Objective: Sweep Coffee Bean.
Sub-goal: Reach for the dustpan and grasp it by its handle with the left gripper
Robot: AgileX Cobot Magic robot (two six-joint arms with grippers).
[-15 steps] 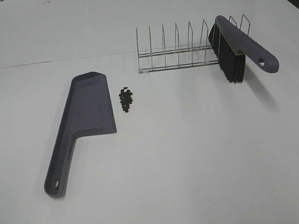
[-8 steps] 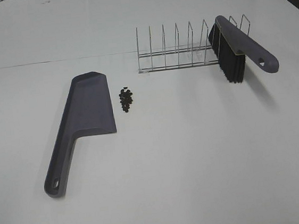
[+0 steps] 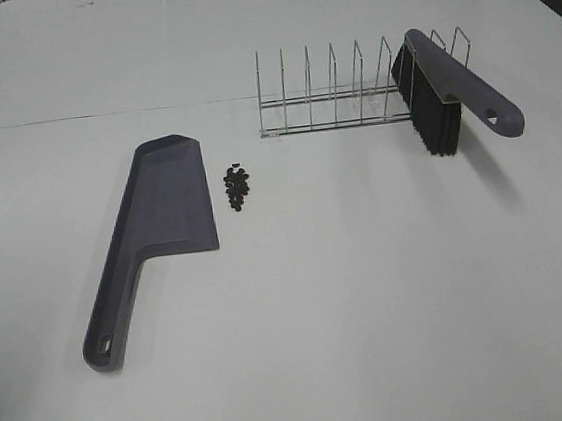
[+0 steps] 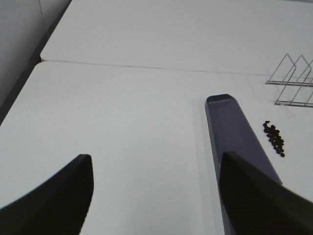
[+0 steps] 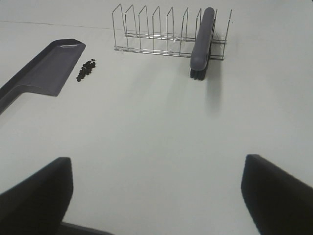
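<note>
From where I stand, the white tabletop point(image 3: 372, 311) carries four things. A grey-purple dustpan point(image 3: 165, 203) lies flat left of the middle. Its broad blade points to the far side, and its handle runs back toward the near left, ending in a small hanging hole. The coffee beans point(image 3: 237, 188) sit in a tight little heap just to the right of the dustpan's blade. A narrow strip of bare tabletop separates them from its long straight edge, so the two do not touch. The beans are dark, tiny and clustered together, none of them on the dustpan. Farther off and to the right of the heap stands a wire rack point(image 3: 320, 101), a row of upright metal loops on a low frame. A brush point(image 3: 448, 77) leans in the right end of the rack, with its black bristles hanging down toward the tabletop. Its grey-purple handle slopes out to the near right beyond the wires. A thin seam point(image 3: 100, 116) crosses the tabletop on the far side, behind the dustpan and roughly level with the rack. The left jaws stand apart above the near left part of the tabletop, close to the dustpan's handle, with the beans well ahead of them. The right jaws are spread wide over the near tabletop, facing the rack and brush from well back, gripping nothing.
</note>
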